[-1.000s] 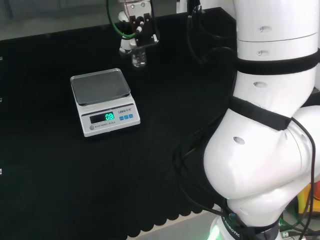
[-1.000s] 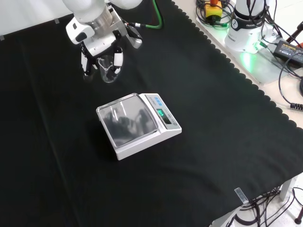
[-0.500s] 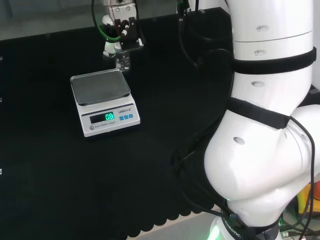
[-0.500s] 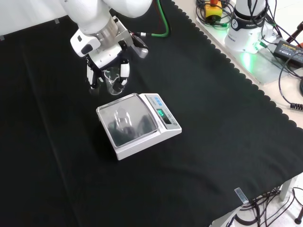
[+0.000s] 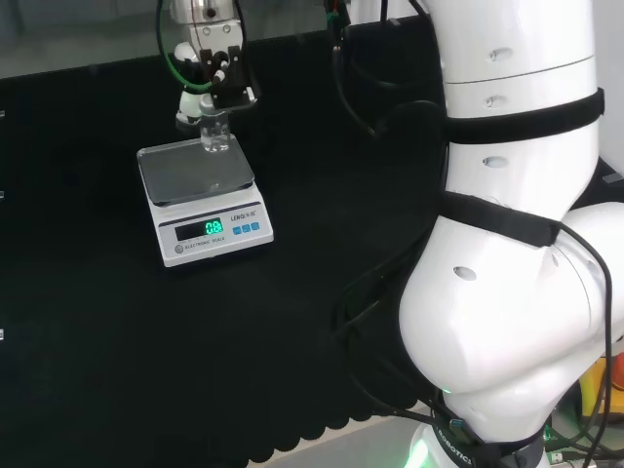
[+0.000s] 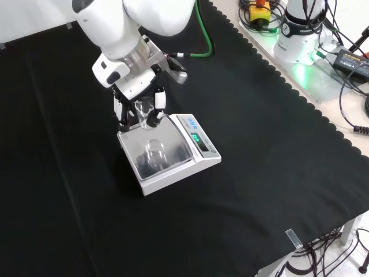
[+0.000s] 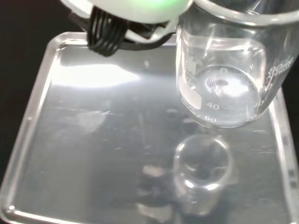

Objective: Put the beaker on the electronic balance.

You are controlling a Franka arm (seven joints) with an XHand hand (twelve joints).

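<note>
A small clear glass beaker (image 5: 215, 137) (image 6: 144, 112) hangs in the black and white hand (image 5: 209, 76) (image 6: 138, 98), whose fingers (image 6: 158, 105) are curled round it. The beaker is held just above the far edge of the shiny pan (image 5: 192, 169) (image 6: 155, 151) of the white electronic balance (image 5: 210, 231) (image 6: 199, 154). In the wrist view the beaker (image 7: 224, 74) hovers over the pan (image 7: 93, 154), and its reflection shows in the metal below it. The balance's green display is lit.
Black cloth (image 5: 117, 370) (image 6: 277, 138) covers the bench around the balance. The arm's big white links (image 5: 517, 244) stand at the head view's right. Cables and a lit base unit (image 6: 300, 40) lie beyond the cloth's scalloped edge in the front view.
The hand has carried the beaker leftward in the head view, from behind the balance to just over the pan's far edge. The balance has not moved.
</note>
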